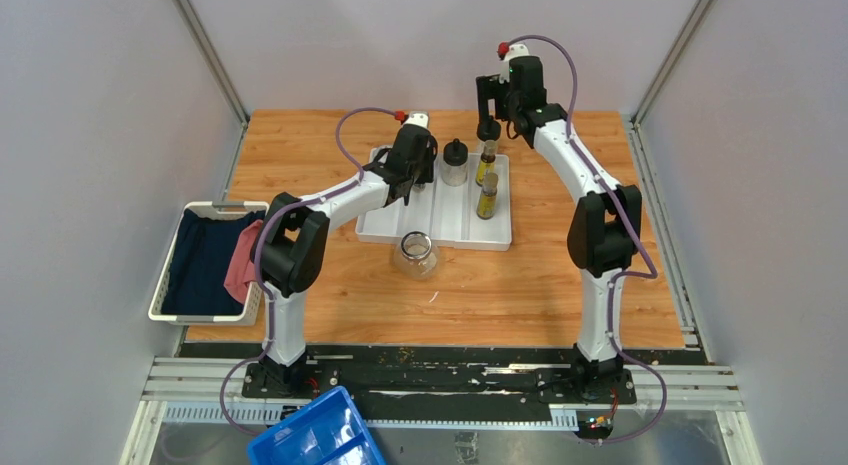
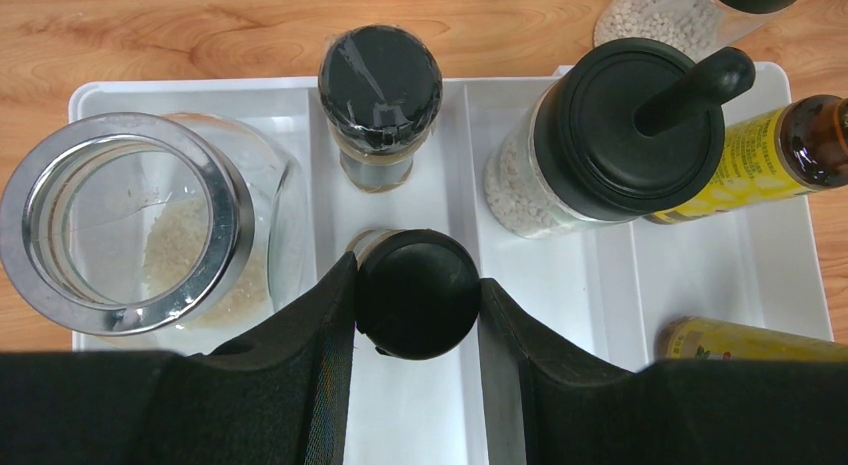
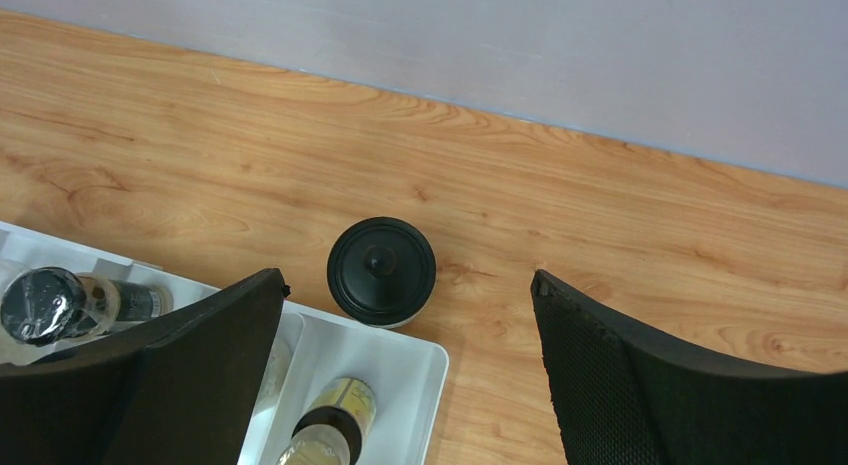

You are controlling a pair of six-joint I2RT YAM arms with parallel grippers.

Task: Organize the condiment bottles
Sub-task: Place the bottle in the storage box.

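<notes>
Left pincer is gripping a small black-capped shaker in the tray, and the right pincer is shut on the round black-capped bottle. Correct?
Not quite. The right pincer is open, wide of the round black-capped bottle, which stands free on the table, as the right wrist view shows. The left pincer does grip the shaker.

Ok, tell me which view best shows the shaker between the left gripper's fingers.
Left wrist view: the shaker sits centre frame, black cap clear between the fingers of the left gripper. Top external hides it under that gripper; right wrist doesn't show it.
</notes>
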